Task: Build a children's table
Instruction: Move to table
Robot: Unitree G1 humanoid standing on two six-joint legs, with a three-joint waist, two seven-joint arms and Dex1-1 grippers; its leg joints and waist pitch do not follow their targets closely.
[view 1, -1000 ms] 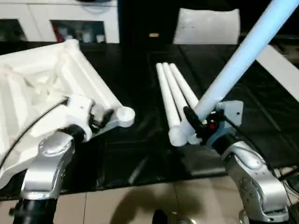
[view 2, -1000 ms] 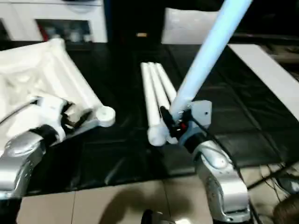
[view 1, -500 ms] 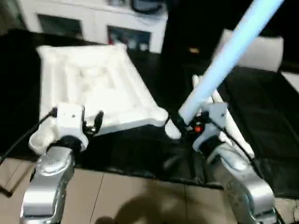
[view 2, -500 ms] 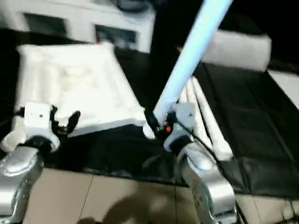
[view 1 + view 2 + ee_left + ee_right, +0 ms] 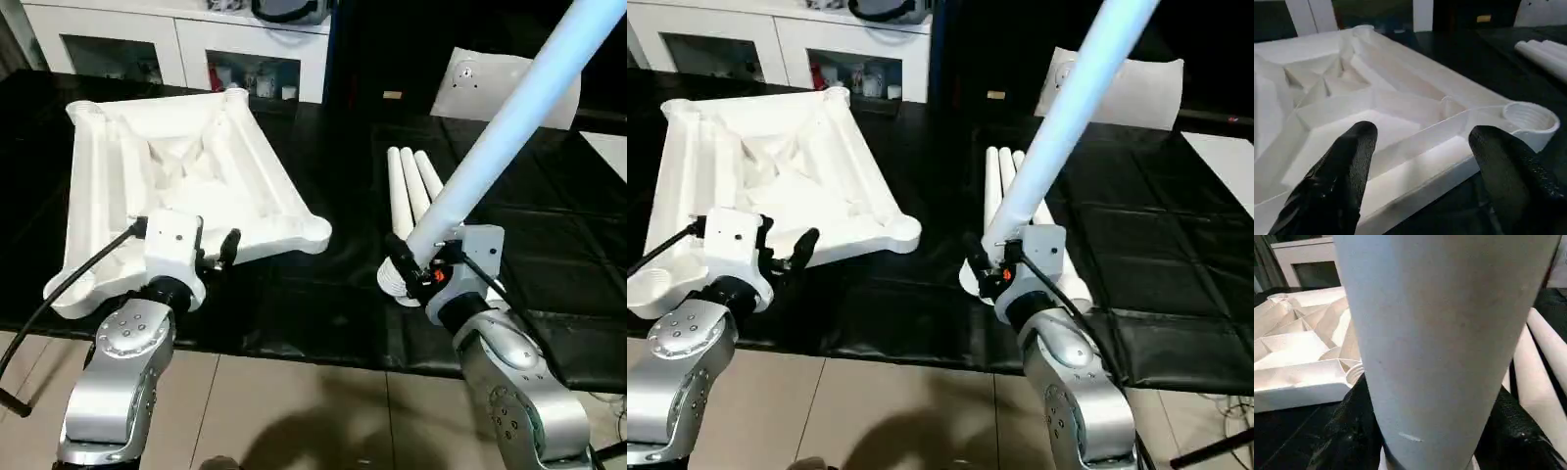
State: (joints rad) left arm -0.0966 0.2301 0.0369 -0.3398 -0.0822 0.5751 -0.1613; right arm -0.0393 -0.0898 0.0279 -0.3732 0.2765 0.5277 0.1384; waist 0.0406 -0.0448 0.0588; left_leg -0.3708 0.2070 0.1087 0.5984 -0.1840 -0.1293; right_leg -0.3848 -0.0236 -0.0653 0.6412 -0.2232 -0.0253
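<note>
Leg: right gripper (image 5: 415, 266) clamps a leg (image 5: 500, 127), now nearer the tabletop (image 5: 176, 186) — its socket (image 5: 1529, 117) awaits.
Left gripper (image 5: 1422, 161): fingers spread wide, empty — poised over the tabletop's near edge.

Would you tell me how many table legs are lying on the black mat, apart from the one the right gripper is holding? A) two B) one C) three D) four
C: three white legs lie side by side on the black mat, while the right gripper holds a fourth leg that slants upward.
</note>
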